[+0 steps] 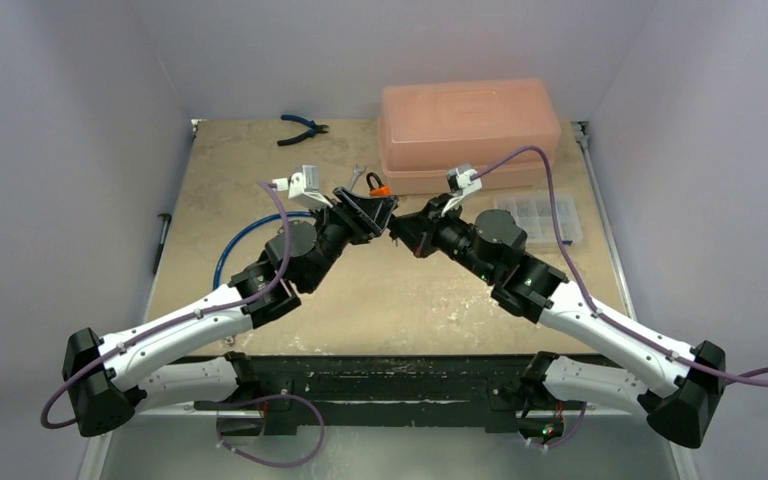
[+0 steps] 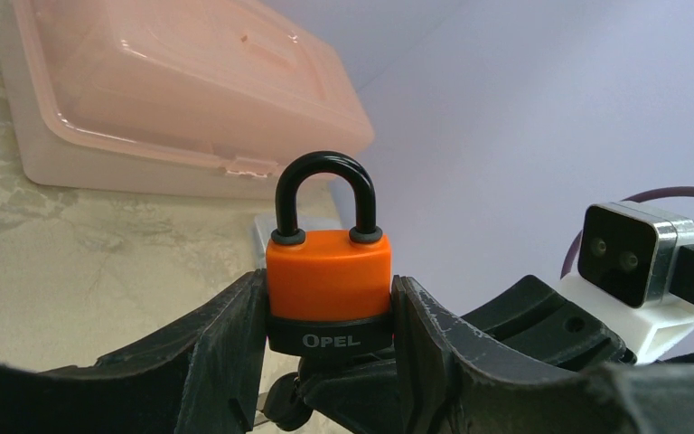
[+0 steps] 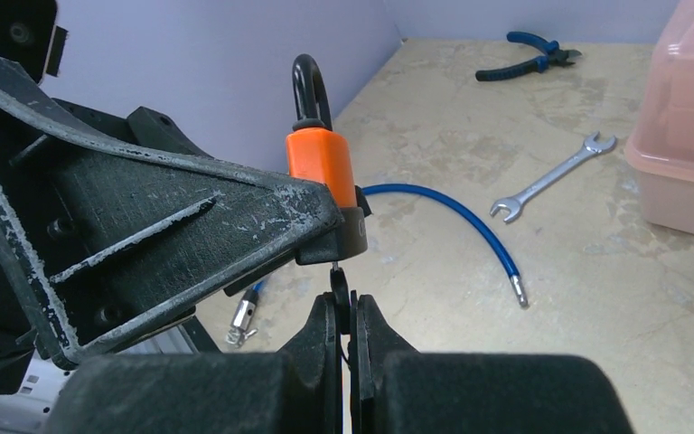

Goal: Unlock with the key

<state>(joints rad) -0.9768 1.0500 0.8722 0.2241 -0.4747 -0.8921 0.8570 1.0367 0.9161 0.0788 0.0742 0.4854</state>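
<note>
My left gripper (image 2: pixel 330 307) is shut on an orange padlock (image 2: pixel 329 273) with a black base marked OPEL and a black shackle (image 2: pixel 325 194) that sits closed in both holes. The padlock also shows in the top view (image 1: pixel 379 191) and in the right wrist view (image 3: pixel 323 165), held up above the table. My right gripper (image 3: pixel 347 303) is shut on the black head of a key (image 3: pixel 339 285). The key's blade points up into the underside of the padlock. In the top view my right gripper (image 1: pixel 397 228) meets my left gripper (image 1: pixel 370 208) over the table's middle.
A pink plastic box (image 1: pixel 470 130) stands at the back, with a clear parts case (image 1: pixel 542 215) to its right. Blue-handled pliers (image 1: pixel 300 127), a spanner (image 3: pixel 556 175) and a blue cable (image 3: pixel 470 226) lie on the table (image 1: pixel 410 300).
</note>
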